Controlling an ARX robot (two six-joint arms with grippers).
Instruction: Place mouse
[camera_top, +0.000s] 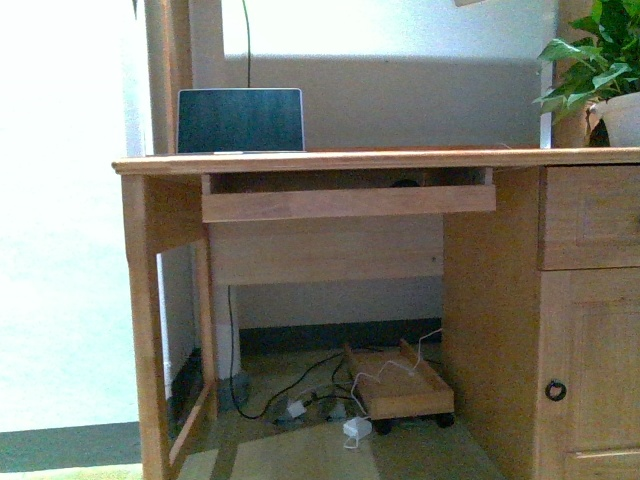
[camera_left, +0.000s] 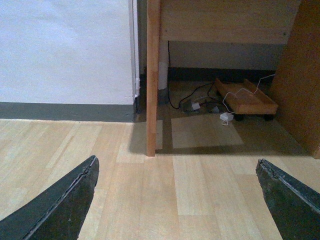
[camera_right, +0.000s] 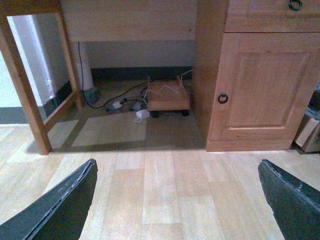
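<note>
Mouse (camera_top: 405, 183): probably dark hump in pull-out tray (camera_top: 348, 203) under counter (camera_top: 330, 160), 2 o'clock from front-view centre, barely visible. Judged light, rigid, smooth; pinch across flanks. Left gripper (camera_left: 176, 165), right gripper (camera_right: 176, 164): spread apart, empty

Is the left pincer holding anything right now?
No, the left pincer stands wide open, with only bare floor showing in its gap.

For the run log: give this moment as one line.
left gripper: open, empty | right gripper: open, empty | both facing desk | nothing held
</note>
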